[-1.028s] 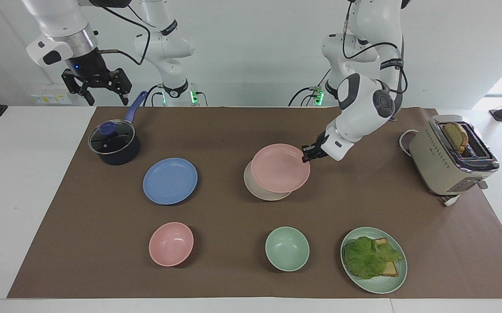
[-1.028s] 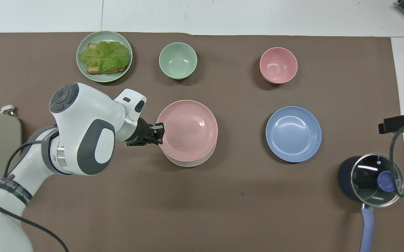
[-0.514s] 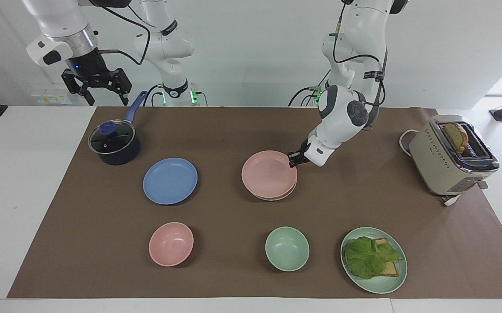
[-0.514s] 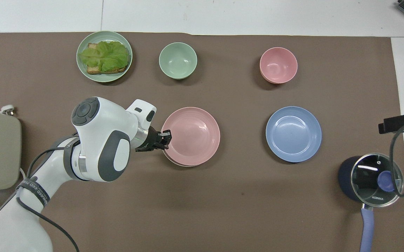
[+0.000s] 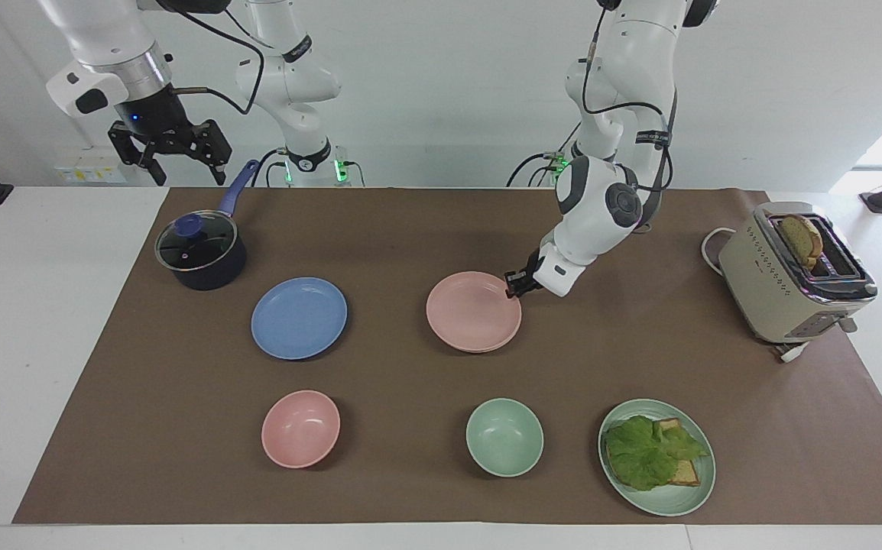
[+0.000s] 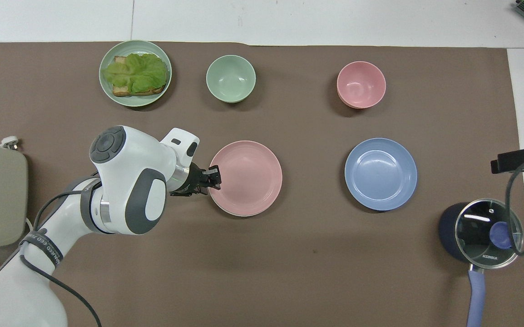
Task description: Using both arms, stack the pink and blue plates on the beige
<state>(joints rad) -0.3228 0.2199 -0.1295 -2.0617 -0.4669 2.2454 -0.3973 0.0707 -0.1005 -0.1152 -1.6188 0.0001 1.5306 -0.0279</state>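
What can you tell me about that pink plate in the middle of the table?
The pink plate is a shallow round dish, pale pink and matte, with faint rings inside and nothing on it. It lies flat on the beige plate, which shows only as a thin cream sliver under its rim. The pair sits mid-mat, beside the blue plate and nearer to the robots than the green bowl. The left gripper is at its rim, toward the left arm's end.

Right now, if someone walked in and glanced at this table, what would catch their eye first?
Probably the left gripper at the rim of the pink plate, which sits on the beige plate mid-table. Next, the blue plate lying alone toward the right arm's end, and the right gripper waiting open above the lidded saucepan.
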